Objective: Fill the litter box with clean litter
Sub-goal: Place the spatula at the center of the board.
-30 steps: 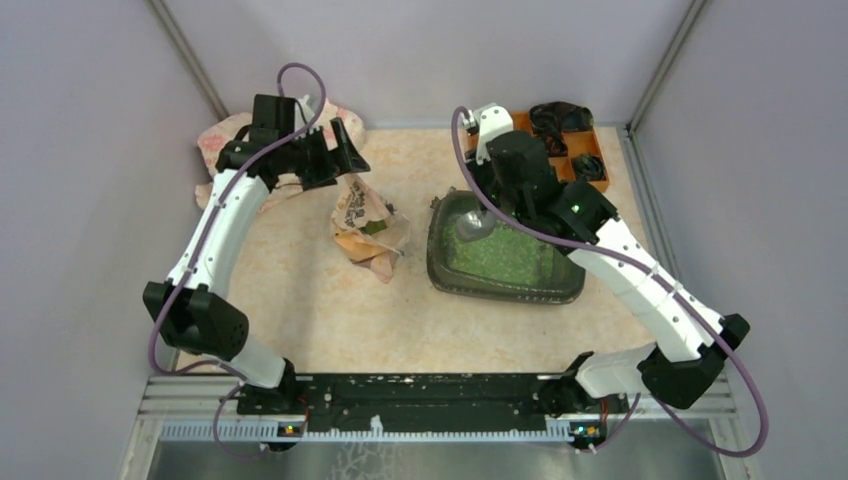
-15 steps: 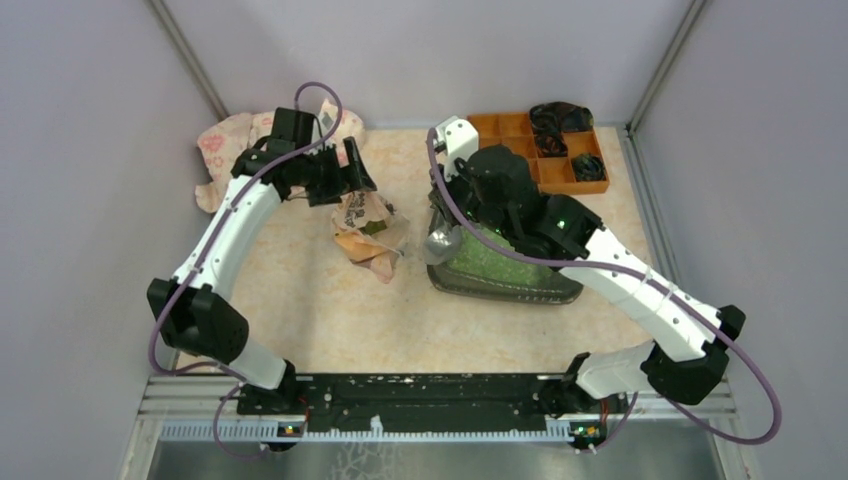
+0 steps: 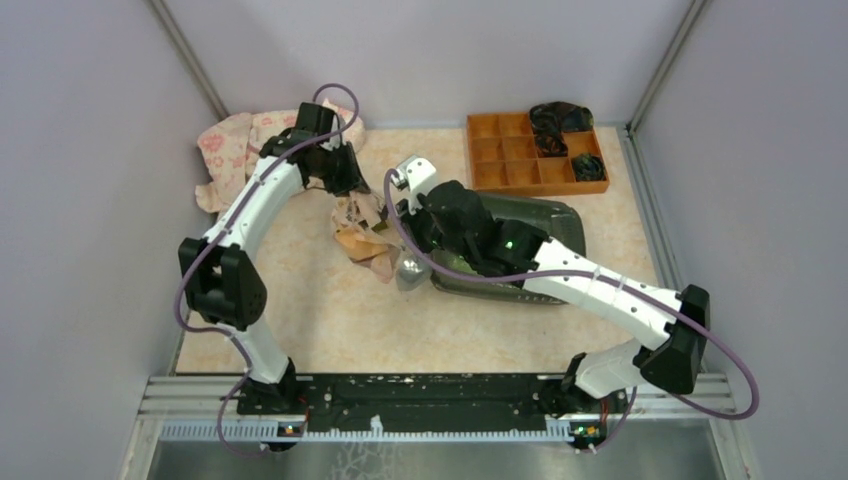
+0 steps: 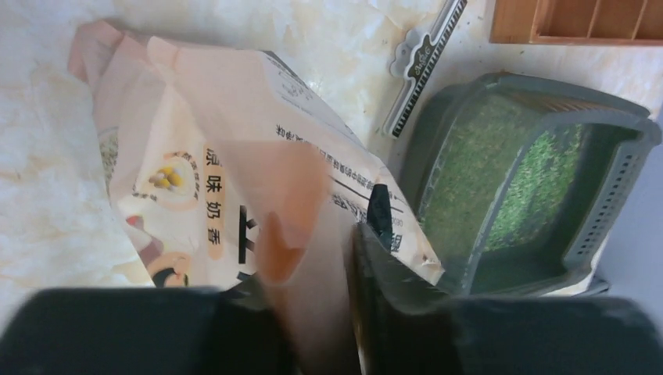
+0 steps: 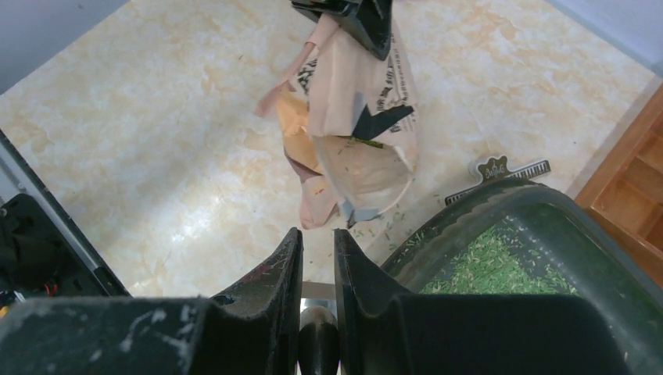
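We are seeing the left hand [image 5: 356, 23] pinching the top of the paper bag [image 5: 360, 141], probably propping it open for the right hand [image 5: 318, 250], which is clenching the scoop [image 3: 410, 270] by its handle. Clean litter [image 4: 477, 172] is lying in the litter box [image 4: 610, 195], right of the bag. Only the overhead view is showing the scoop's bowl.

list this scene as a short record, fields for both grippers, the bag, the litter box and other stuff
left gripper: shut on the top flap of the paper bag
right gripper: shut on the handle of the scoop
paper bag: crumpled, left of the litter box
litter box: holds a layer of clean litter
scoop: bowl near the box's left end
other: orange organiser, pink cloth, bag clip
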Robot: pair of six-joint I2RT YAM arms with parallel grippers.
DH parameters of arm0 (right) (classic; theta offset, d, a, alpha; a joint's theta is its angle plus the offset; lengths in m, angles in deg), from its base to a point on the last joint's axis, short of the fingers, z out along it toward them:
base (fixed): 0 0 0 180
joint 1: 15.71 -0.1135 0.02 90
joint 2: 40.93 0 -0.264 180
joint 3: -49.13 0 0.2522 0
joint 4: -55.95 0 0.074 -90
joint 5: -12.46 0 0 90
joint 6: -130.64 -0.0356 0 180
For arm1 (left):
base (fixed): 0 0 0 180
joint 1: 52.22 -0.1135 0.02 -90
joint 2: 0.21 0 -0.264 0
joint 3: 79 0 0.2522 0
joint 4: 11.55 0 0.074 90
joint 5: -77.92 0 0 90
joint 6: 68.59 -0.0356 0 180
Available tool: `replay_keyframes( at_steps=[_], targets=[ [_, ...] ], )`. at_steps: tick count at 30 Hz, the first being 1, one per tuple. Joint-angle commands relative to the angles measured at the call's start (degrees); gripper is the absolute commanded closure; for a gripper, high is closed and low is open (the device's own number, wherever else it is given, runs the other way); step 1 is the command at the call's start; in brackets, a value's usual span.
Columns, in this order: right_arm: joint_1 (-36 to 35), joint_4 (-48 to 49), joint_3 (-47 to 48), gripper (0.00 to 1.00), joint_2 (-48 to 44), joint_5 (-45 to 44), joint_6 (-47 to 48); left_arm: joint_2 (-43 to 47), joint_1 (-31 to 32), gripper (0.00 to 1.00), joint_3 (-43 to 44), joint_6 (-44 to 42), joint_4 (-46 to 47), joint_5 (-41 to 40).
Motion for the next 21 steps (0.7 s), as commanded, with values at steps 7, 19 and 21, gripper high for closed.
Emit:
replay_keyframes(
  at_steps=[7,19,21],
  targets=[
    [-1.01,8.94,-2.82,1.00,-4.37,-1.24,-1.65,-1.50,-0.81,1.00,14.46,-1.89,-7.45,-0.26],
    [-0.92,14.66,-6.86,1.00,-2.83,-2.63,-2.48,-0.59,-6.57,1.00,28.94,-1.28,-13.60,4.59],
    [-0.85,16.19,-6.83,1.00,-0.74,-3.43,-2.56,-0.03,-7.24,1.00,29.63,-1.25,-13.82,5.05]
  ],
)
